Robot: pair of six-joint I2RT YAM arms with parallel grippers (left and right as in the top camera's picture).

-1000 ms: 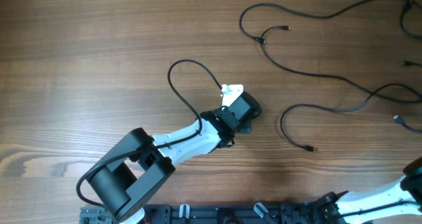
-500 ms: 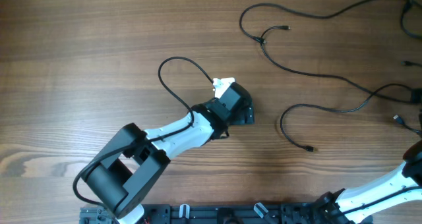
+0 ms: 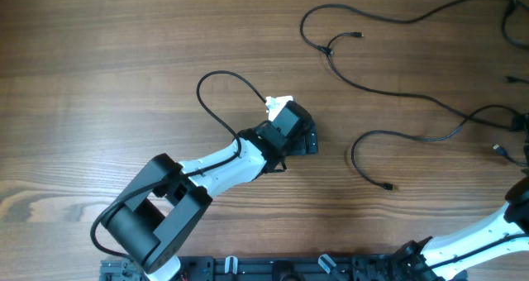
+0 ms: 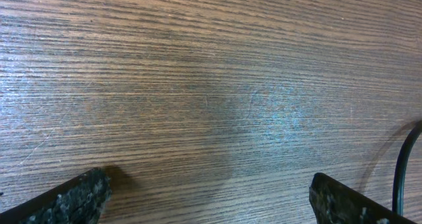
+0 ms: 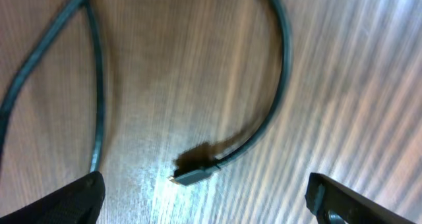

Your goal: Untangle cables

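Wooden table (image 3: 99, 83), overhead: cables (image 3: 388, 21) strewn across the upper right; left arm (image 3: 223, 165) mid-table, apart from them. Left wrist: left gripper (image 4: 211, 197) spread wide over bare wood, holding nothing. Right wrist: right gripper (image 5: 204, 197) spread wide, empty, above 1 plug (image 5: 191, 176); advise descending squarely and pinching just behind that plug.

- A wooden table (image 3: 99, 83) with brown grain running left to right carries everything.
- A long black cable (image 3: 397, 21) lies flat on its far right part, looping from a small plug (image 3: 359, 35) out to the right edge.
- A second black cable (image 3: 372, 134) lies nearer, right of centre, curling round to a silver-tipped end (image 3: 388, 186).
- Short cable ends (image 3: 498, 149) lie at the right edge.
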